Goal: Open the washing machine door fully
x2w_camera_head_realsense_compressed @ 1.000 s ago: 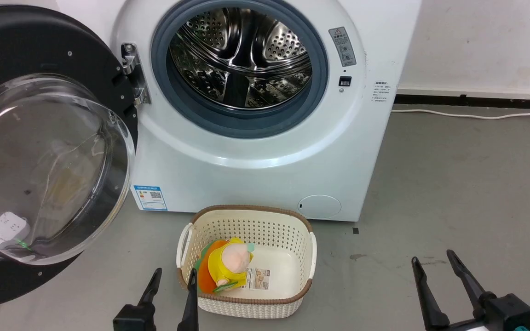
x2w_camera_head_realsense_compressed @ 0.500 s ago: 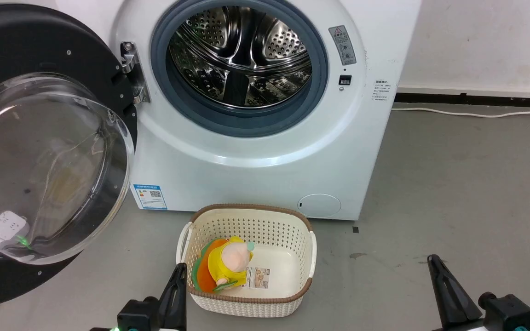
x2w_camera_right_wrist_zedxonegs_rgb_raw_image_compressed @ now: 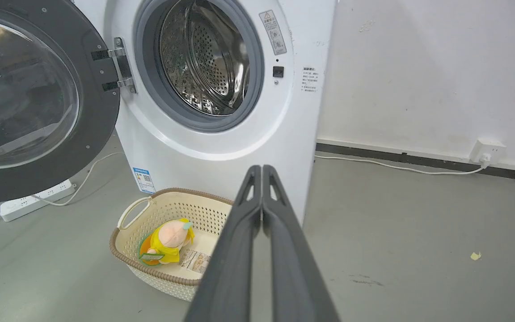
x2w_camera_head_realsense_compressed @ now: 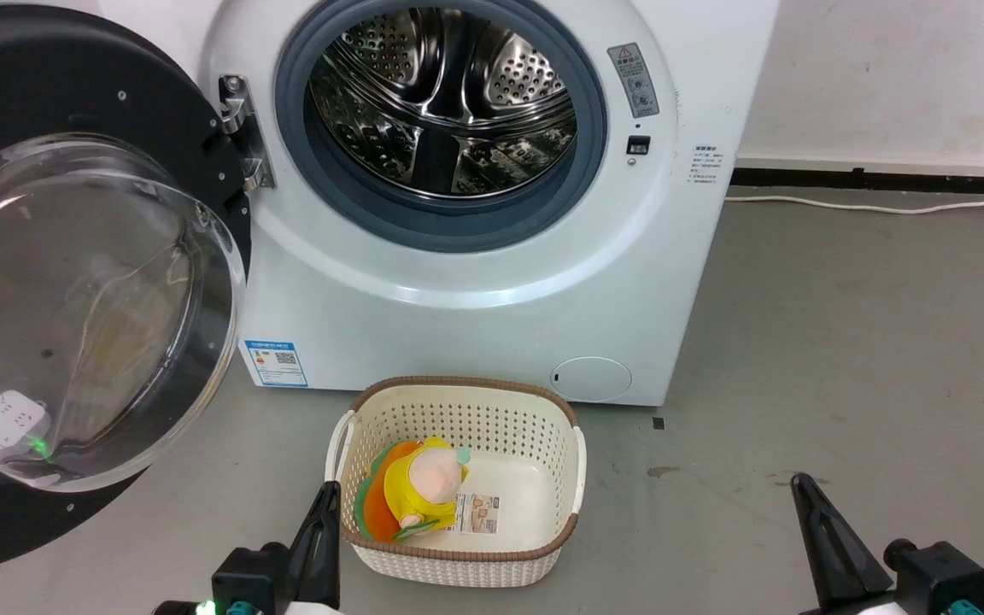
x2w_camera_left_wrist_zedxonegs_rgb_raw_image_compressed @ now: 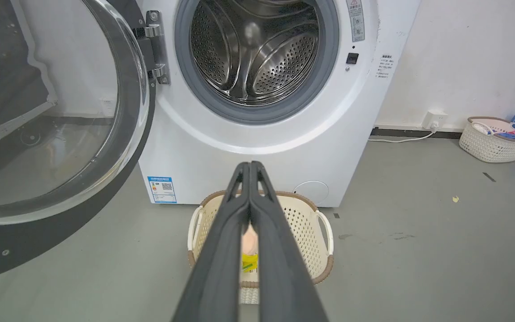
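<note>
Head view: washing machine door swung wide, at 9 o'clock of drum.
Left gripper: fingers pressed together, empty.
Right gripper: likewise.
Advice: door looks fully open; don't force hinge.

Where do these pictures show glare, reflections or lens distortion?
Head view: the glass bowl of the door carries pale reflections and a green glint; the drum shines with bright highlights. Left wrist view: the shut left gripper looms large and soft at the bottom edge. Right wrist view: wide-angle bend makes the washing machine lean.
</note>
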Controlling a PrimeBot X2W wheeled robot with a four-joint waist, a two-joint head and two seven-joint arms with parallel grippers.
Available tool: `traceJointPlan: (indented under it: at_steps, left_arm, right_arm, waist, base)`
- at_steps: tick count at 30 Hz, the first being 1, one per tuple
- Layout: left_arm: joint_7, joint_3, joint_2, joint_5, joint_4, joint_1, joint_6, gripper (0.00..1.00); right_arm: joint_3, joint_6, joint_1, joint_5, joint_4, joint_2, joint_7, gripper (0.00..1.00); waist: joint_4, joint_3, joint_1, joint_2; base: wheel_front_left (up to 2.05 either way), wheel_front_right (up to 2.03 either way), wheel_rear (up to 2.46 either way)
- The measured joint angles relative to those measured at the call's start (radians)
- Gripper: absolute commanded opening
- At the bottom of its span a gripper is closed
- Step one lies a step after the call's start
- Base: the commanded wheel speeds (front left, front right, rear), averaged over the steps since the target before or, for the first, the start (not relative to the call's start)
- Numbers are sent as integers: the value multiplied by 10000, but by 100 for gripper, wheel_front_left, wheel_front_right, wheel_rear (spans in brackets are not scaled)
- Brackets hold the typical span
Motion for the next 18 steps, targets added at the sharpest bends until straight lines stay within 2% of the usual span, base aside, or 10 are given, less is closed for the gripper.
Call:
traceJointPlan:
  at_steps: [18]
  left_arm:
    - [355,510,-249,466,-140,-5,-278,0]
  right_arm:
    - [23,0,-99,-35,-144,0,391,0]
  waist:
    - [-44,62,0,0]
  base:
    - [0,0,0]
